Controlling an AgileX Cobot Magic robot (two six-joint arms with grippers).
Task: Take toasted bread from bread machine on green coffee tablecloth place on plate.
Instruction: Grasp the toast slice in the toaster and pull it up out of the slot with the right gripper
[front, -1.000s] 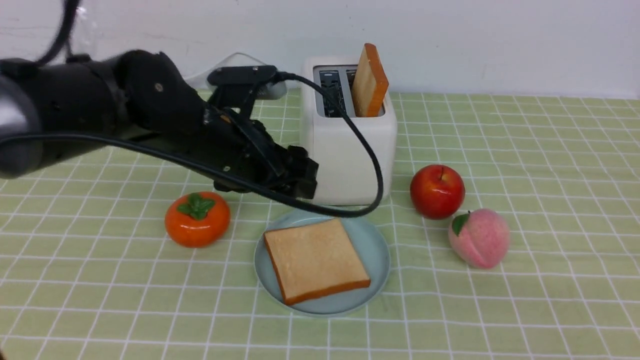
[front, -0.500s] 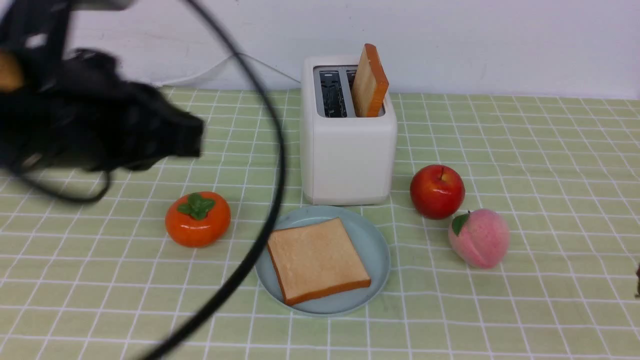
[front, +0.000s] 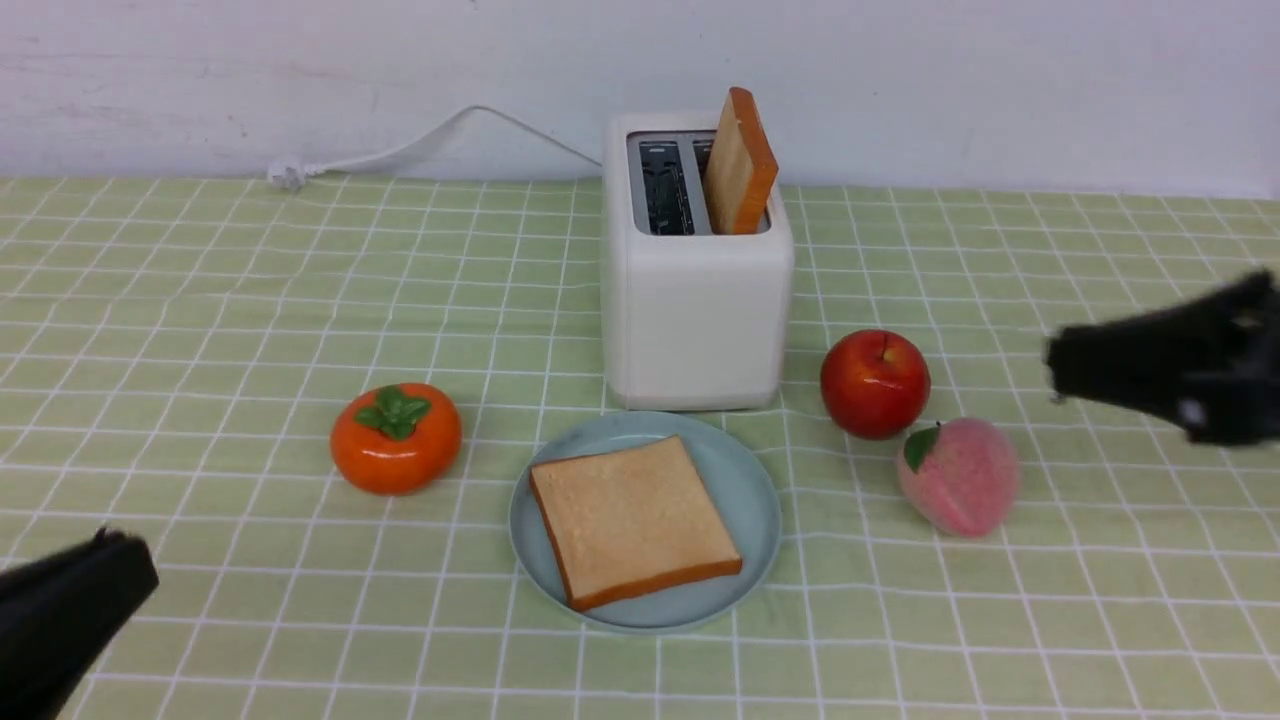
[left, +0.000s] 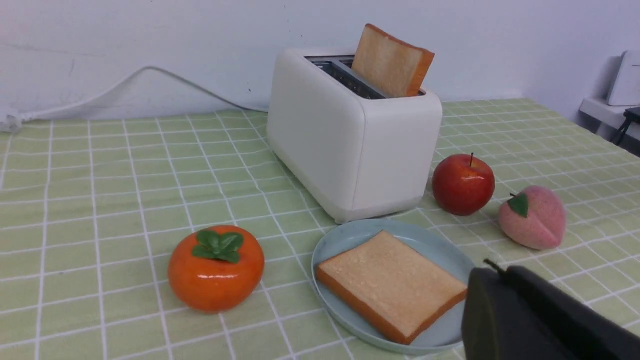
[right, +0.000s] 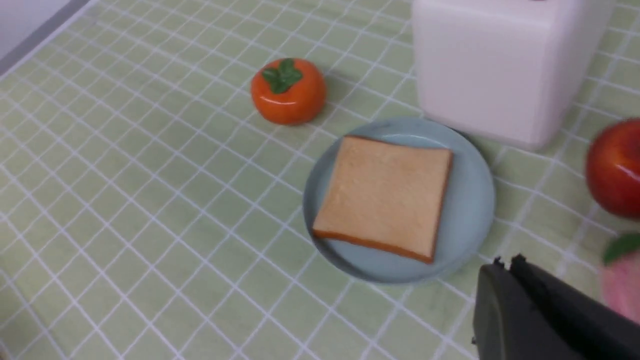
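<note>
The right pincer, pressed together like the left pincer, needed to spread before straddling the upright slice gently.

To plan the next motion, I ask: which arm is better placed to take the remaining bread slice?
Probably the right: its black pincer hovers beyond the pink peach, on the same side as the tan bread slice; the left black pincer is high, near the robot.

Beyond the left claw, a toaster is standing on a checked tablecloth, suggesting a kitchen-like tabletop setup.
</note>
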